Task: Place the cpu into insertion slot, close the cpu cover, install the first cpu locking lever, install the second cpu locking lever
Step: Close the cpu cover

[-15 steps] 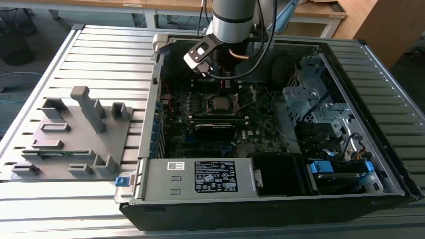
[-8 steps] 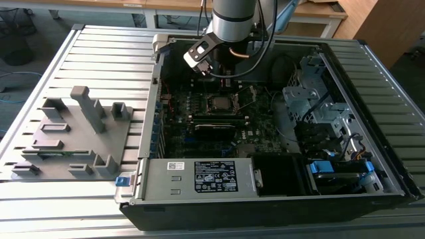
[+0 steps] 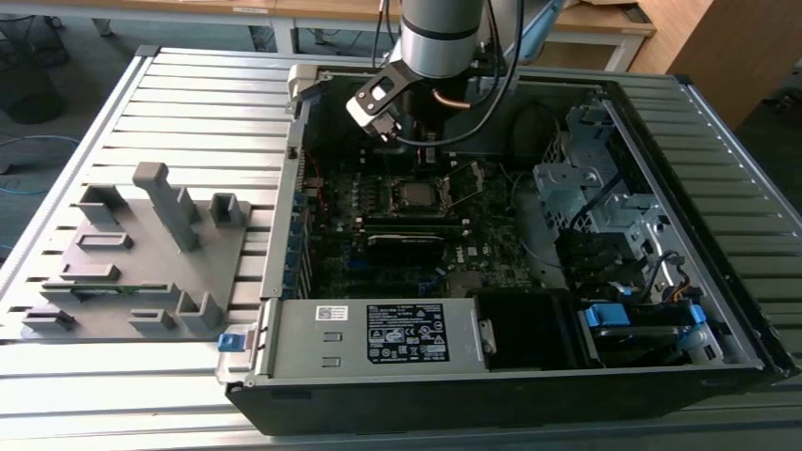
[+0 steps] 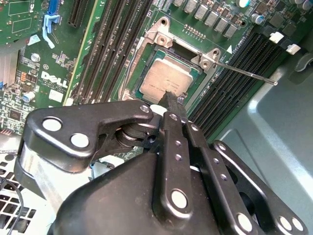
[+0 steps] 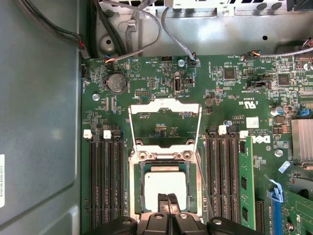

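Chip (image 5: 165, 186) sits flat in the socket (image 5: 141, 171) on the green board (image 5: 146, 78), so that part looks done. Cover (image 5: 165, 104) is flipped up and back, not closed, and a thin lever (image 4: 244, 73) pokes out loose to one side. Gripper (image 5: 167, 199) has its fingers pinched together with nothing between them, tips right at one edge of the chip. Touching or just above, can't tell.

Handling-wise the chip looks light, stiff and thin with a slick metal top. The contacts under it are probably delicate, so edges only and no sideways shoving. Cover looks like thin springy sheet metal, best pushed on its frame.

Board lies inside an open computer case (image 3: 501, 399) on a slatted metal table (image 3: 188, 94). Memory slots (image 5: 105, 186) crowd both sides of the socket, so it's cramped.
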Controlling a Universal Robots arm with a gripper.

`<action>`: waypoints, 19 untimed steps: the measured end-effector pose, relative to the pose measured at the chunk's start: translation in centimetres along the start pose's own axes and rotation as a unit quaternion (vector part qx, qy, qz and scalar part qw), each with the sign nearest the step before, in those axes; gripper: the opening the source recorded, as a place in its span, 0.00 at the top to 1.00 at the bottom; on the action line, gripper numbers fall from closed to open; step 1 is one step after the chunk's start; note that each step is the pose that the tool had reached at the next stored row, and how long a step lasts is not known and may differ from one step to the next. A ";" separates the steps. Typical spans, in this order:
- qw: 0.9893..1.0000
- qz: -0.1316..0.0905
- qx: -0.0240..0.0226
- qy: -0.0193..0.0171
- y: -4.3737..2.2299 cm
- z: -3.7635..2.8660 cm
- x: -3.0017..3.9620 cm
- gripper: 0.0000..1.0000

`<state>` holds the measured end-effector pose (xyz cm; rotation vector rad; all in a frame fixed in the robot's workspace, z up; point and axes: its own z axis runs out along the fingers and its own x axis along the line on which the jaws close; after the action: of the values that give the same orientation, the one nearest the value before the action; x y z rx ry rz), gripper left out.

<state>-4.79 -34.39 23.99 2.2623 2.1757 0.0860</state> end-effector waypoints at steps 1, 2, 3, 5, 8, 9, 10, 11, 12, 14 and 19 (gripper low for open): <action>1.000 0.000 0.000 0.000 0.00 -0.01 0.00 0.90; 1.000 0.000 0.000 0.000 0.00 -0.06 0.00 0.90; 1.000 0.000 0.000 0.000 0.01 -0.14 0.01 0.90; 1.000 0.000 0.000 0.000 0.01 -0.14 0.01 0.90; 1.000 0.000 0.000 0.000 0.01 -0.27 0.01 0.90; 1.000 0.000 0.000 0.000 0.01 -0.31 0.01 0.90; 1.000 0.000 0.000 0.000 0.01 -0.36 0.01 0.90; 1.000 0.000 0.000 0.000 0.02 -0.42 0.02 0.90; 1.000 0.000 0.000 0.000 0.02 -0.49 0.02 0.90; 1.000 0.000 0.000 0.000 0.03 -0.65 0.03 0.90; 1.000 0.000 0.000 0.000 0.04 -1.06 0.04 0.90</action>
<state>-4.79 -34.39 25.05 2.2623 2.1757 0.0862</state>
